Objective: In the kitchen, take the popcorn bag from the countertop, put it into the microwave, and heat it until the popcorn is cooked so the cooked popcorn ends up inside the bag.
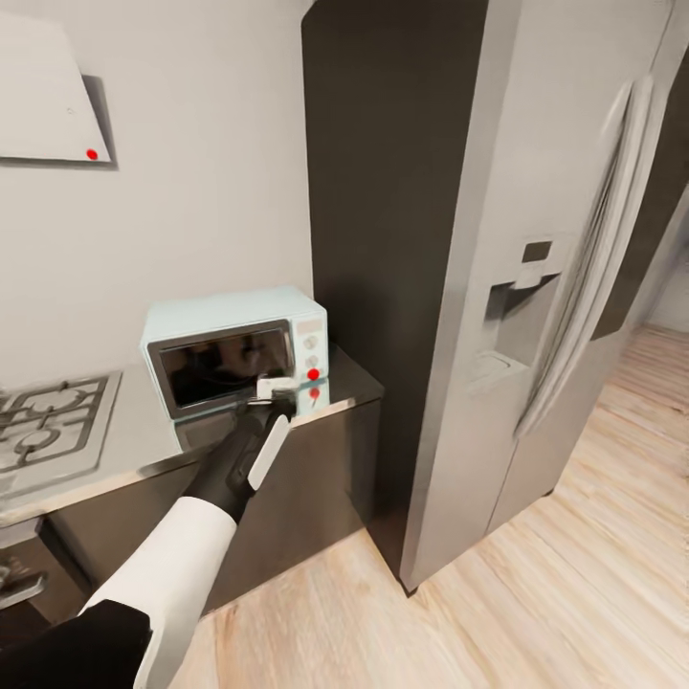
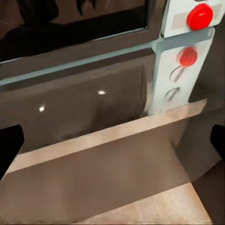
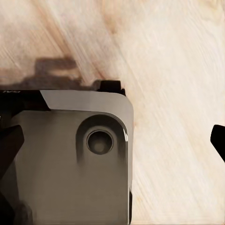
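While the left arm is stretched out toward the microwave point(image 1: 234, 359), its pincer point(image 1: 276, 390) sits right at the lower front corner of the box, just beside the white knob panel with the red button point(image 2: 199, 16). From the left wrist view the two dark finger tips show at opposite edges of the frame, so that pincer looks spread wide, pinching nothing. The microwave door point(image 1: 225, 366) looks closed.

My guess is we're at the door-opening step, or lining up for it. The next move probably calls for getting a finger onto the door edge nearest the panel and pulling it outward, without bumping the knobs.

The microwave stands on the counter point(image 1: 144, 431) straight ahead of the pincer, its long side running along the wall, door facing the robot. The hob point(image 1: 43, 421) is off to the pincer's left, the fridge point(image 1: 536, 287) to its right.

The right pincer point(image 3: 112, 140) hangs over wood floor point(image 3: 178, 70) and looks spread too, with nothing in it. Can't spot the popcorn bag.
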Available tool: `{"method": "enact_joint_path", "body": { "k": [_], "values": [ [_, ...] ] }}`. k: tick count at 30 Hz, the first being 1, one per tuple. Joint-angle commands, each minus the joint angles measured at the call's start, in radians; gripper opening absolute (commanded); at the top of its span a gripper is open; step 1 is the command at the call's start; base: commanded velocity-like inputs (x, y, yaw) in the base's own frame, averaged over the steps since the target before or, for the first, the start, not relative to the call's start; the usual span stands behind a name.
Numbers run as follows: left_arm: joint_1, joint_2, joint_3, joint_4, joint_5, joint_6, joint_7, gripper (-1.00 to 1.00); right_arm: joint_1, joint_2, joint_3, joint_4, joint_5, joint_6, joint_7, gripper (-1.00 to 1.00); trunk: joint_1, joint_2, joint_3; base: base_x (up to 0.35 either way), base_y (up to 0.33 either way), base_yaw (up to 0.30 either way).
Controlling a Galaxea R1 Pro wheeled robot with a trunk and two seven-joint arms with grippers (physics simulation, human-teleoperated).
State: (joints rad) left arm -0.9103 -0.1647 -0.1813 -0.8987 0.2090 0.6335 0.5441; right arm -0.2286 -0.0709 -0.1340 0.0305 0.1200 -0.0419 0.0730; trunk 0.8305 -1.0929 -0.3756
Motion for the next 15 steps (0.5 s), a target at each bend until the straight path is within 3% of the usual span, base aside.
{"method": "enact_joint_path", "body": {
  "k": [1, 6, 8, 13, 15],
  "values": [
    [-0.001, 0.001, -0.003, 0.000, 0.010, 0.002, 0.010, 1.00, -0.001, 0.000, -0.009, 0.003, 0.011, -0.004, 0.002, 1.00, -0.001, -0.001, -0.001, -0.346, 0.000, 0.000],
    [-0.001, -0.002, -0.004, 0.047, 0.013, 0.001, 0.007, 1.00, -0.001, 0.001, -0.009, 0.004, 0.012, -0.005, 0.002, 1.00, -0.001, -0.001, -0.001, -0.346, 0.000, 0.000],
    [-0.001, -0.002, -0.004, 0.134, 0.026, -0.007, -0.001, 1.00, -0.001, 0.002, -0.009, 0.005, 0.012, -0.003, 0.002, 1.00, -0.001, -0.001, -0.001, -0.346, 0.000, 0.000],
    [-0.001, -0.003, -0.004, 0.354, 0.124, -0.162, -0.018, 1.00, -0.001, 0.002, -0.009, 0.005, 0.012, 0.000, 0.002, 1.00, -0.001, -0.001, -0.001, -0.346, 0.000, 0.000],
    [-0.001, -0.003, -0.004, 0.487, 0.140, -0.189, -0.082, 1.00, -0.001, 0.002, -0.009, 0.005, 0.012, 0.001, 0.002, 1.00, -0.001, -0.001, -0.001, -0.297, 0.000, 0.000]
  ]
}}
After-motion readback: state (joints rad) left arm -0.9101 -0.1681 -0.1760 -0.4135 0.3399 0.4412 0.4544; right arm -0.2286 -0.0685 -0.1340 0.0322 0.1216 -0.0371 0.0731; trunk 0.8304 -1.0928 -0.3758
